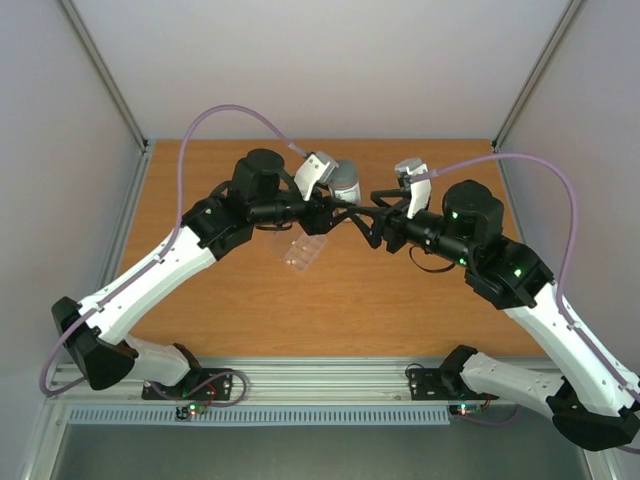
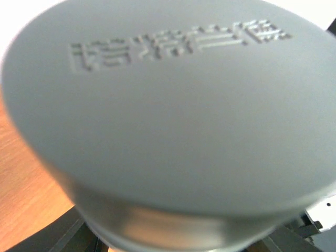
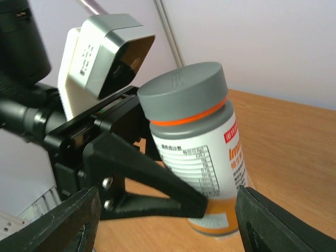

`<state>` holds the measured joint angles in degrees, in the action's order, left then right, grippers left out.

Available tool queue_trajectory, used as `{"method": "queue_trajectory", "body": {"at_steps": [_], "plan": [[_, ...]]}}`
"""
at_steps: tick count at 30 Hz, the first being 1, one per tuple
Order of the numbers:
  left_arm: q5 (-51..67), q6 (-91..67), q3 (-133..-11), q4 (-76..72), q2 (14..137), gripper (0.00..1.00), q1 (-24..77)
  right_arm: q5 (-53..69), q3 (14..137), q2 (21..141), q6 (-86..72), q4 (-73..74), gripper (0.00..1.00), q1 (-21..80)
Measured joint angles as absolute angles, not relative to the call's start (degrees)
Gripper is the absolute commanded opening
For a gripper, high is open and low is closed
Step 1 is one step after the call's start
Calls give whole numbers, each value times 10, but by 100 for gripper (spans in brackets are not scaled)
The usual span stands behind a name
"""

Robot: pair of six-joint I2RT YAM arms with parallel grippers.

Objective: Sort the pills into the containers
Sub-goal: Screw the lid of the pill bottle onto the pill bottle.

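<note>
The left gripper [image 3: 210,202] is clamped on the lower body of the pill bottle [image 3: 197,163], one black finger crossing its label. The right gripper [image 3: 168,210] faces it with its fingers spread wide. The bottle is between them, and neither finger clearly touches it. The bottle is upright with its base well above the wood. The clear pill box [image 1: 303,250] lies flat on the table, below the left gripper and back toward its arm, well apart from the right gripper. The grey cap [image 3: 184,92] sits on the bottle above an orange band, higher than the right fingers reach now. No pills show, and I judge they are inside the bottle.

Risks, as I judge them:
- Only one gripper holds the bottle, and low down, so a nudge from the right fingers could tilt or twist it in the grip.
- If the right fingers close on the label rather than the cap, the lid will not turn.
- Once the bottle is open, tipping it away from the box would scatter the tiny pills.

Plain pale walls [image 1: 330,60] close in the back and sides, and the table [image 1: 400,290] is smooth orange-brown wood, on which pills would roll easily
</note>
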<state>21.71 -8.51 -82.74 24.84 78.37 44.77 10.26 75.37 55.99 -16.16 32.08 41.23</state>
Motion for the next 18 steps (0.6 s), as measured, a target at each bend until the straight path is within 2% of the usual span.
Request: {"method": "queue_trajectory", "body": {"at_steps": [10,18], "plan": [[392,-54,-828,268,788,0,430,119,784,540,-146,347,74,413],[510,-25,-828,310,798,0,427,194,816,557,-139,356,73,384]]}}
